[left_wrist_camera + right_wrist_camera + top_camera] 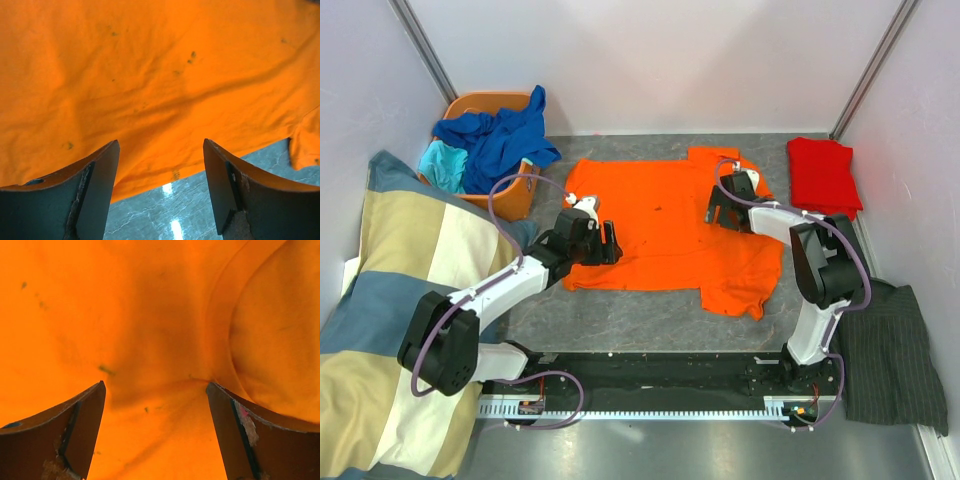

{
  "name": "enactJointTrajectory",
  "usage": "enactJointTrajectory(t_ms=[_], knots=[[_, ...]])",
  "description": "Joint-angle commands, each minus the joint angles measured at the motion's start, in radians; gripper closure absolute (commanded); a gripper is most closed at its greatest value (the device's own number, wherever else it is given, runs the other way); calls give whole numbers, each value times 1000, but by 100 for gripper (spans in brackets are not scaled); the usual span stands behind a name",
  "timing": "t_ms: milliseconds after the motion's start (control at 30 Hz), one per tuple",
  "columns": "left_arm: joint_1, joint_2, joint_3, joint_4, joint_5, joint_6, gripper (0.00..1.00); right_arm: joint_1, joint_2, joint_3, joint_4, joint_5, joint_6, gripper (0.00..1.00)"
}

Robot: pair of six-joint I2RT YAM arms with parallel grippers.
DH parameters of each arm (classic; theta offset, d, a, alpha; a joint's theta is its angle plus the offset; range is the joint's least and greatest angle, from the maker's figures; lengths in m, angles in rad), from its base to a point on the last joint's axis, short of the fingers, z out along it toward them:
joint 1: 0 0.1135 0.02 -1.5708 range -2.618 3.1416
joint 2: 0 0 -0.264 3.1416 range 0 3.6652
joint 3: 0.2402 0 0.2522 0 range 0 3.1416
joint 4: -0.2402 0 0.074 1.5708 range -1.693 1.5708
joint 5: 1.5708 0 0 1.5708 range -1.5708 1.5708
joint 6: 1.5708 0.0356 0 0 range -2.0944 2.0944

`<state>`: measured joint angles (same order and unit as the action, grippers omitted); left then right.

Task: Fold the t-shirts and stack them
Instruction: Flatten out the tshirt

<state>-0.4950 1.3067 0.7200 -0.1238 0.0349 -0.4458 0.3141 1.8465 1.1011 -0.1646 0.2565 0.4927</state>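
Observation:
A bright orange t-shirt point(665, 225) lies spread flat on the grey table point(620, 320). My left gripper point(610, 243) is open over the shirt's left edge; in the left wrist view the shirt's hem point(165, 170) lies between the open fingers with bare table below. My right gripper point(718, 208) is open over the shirt's right upper part near the collar; the right wrist view shows only orange cloth point(160, 340) between the fingers. A folded red t-shirt point(823, 175) lies at the back right. Royal blue point(505, 135) and turquoise point(445, 165) shirts are heaped in an orange basket point(515, 195).
A blue, cream and yellow checked blanket point(390, 300) covers the left side. A dark grey pinstriped cloth point(890, 355) lies at the right front. White walls close in the back and both sides.

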Motion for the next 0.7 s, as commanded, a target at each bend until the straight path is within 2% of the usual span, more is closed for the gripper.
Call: enactJointTrajectory(t_ms=[0, 233, 533, 667], knots=[[-4, 3, -14, 43, -32, -31, 25, -59, 66, 54, -32, -40, 9, 9], [-4, 25, 1, 42, -32, -27, 24, -128, 88, 68, -69, -39, 10, 9], [-4, 37, -45, 49, -7, -40, 24, -129, 92, 74, -66, -75, 14, 9], [-4, 23, -68, 50, -9, -62, 24, -127, 31, 51, -67, -86, 15, 9]])
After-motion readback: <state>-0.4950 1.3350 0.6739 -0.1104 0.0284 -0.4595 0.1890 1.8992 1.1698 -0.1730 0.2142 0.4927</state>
